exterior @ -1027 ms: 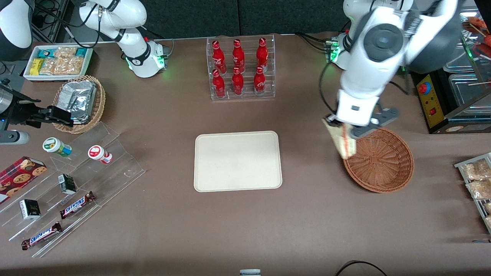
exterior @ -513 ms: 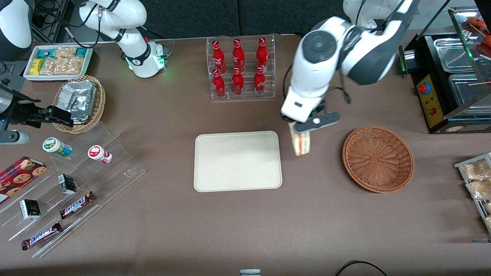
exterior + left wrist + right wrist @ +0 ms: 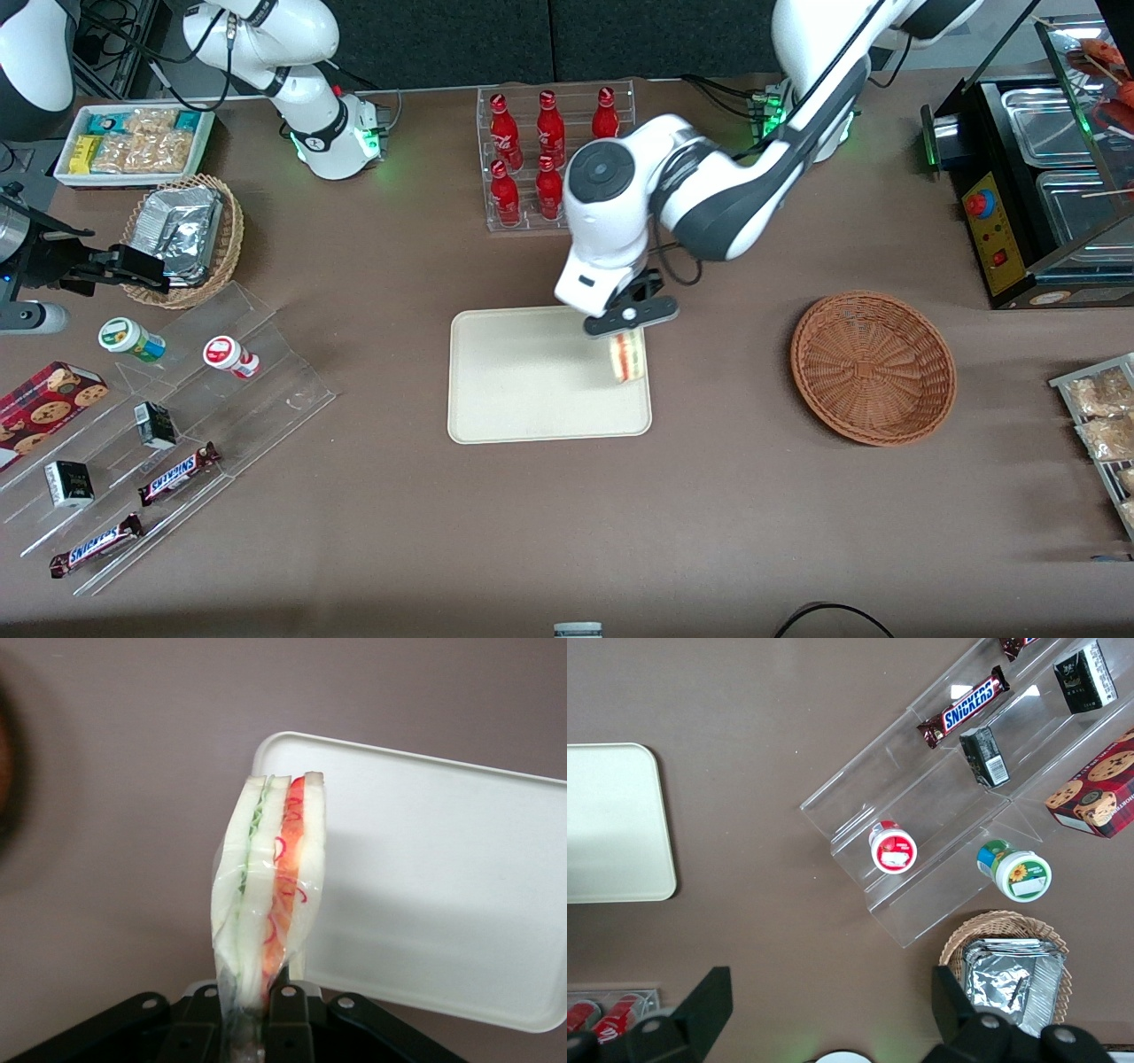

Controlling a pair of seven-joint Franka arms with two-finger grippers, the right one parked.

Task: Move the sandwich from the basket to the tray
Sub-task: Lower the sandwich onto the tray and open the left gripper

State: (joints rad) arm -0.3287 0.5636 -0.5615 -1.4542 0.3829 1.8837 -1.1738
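Note:
My left gripper point(image 3: 620, 335) point(image 3: 252, 1010) is shut on the sandwich point(image 3: 627, 356) point(image 3: 268, 881), a plastic-wrapped wedge of pale bread with green and red-orange filling. The wedge hangs point-up from the fingers point(image 3: 285, 1003) above the edge of the cream-white tray point(image 3: 532, 377) point(image 3: 443, 877) that is nearest the basket. The tray also shows in the right wrist view point(image 3: 611, 824). The reddish-brown wicker basket point(image 3: 873, 367) sits with nothing in it toward the working arm's end of the table.
A clear rack of red bottles point(image 3: 549, 155) stands farther from the front camera than the tray. Toward the parked arm's end are a tan basket of foil packets point(image 3: 183, 237), a white bin of snacks point(image 3: 133, 142) and an acrylic stand with chocolate bars point(image 3: 177, 474).
The left arm has carried the sandwich from above the basket's rim sideways across the table to above the tray's edge. The basket stays put, with nothing in it.

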